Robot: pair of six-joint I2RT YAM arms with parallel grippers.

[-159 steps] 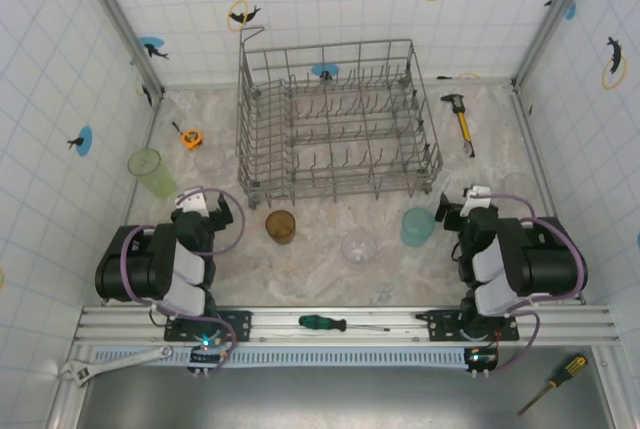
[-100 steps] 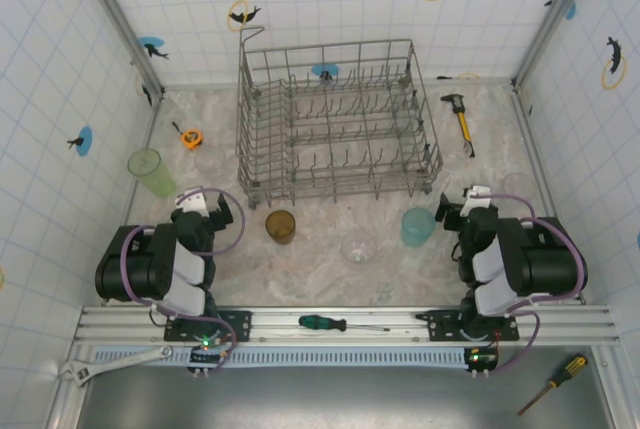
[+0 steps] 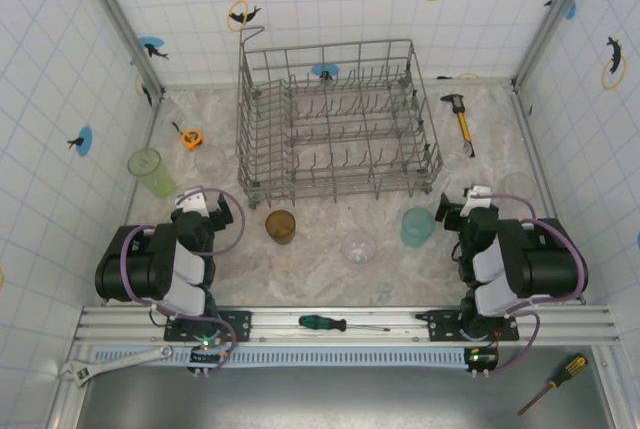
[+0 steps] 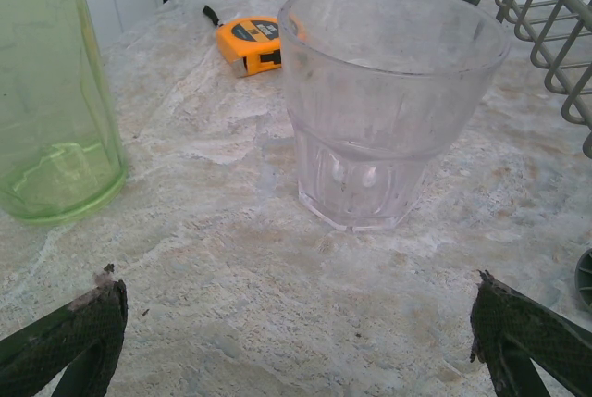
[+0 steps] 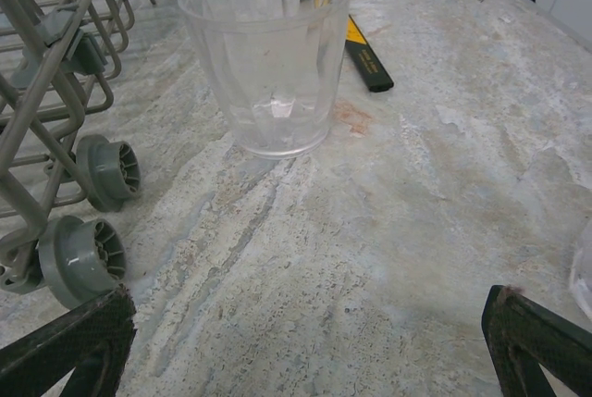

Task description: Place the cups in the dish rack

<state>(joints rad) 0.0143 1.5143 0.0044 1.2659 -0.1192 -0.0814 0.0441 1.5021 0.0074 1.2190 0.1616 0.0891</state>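
The grey wire dish rack [image 3: 340,124] stands at the back centre with no cups in it. On the table stand a tall pale green cup [image 3: 150,171], an amber cup [image 3: 280,226], a clear cup [image 3: 358,248] and a teal cup [image 3: 417,226]. My left gripper [image 3: 205,211] is open. In the left wrist view a lilac-tinted cup [image 4: 388,101] stands upright ahead of the left gripper [image 4: 296,332], with the green cup [image 4: 51,92] to its left. My right gripper [image 3: 462,207] is also open, and the right wrist view shows a clear cup [image 5: 273,55] upright beyond the right gripper [image 5: 305,341].
An orange tape measure [image 4: 250,41] lies behind the lilac cup. The rack's wheels [image 5: 83,258] stand left of the right gripper. A yellow-handled tool [image 3: 460,121] lies right of the rack. A screwdriver [image 3: 340,324] rests on the front rail. Tiled walls close three sides.
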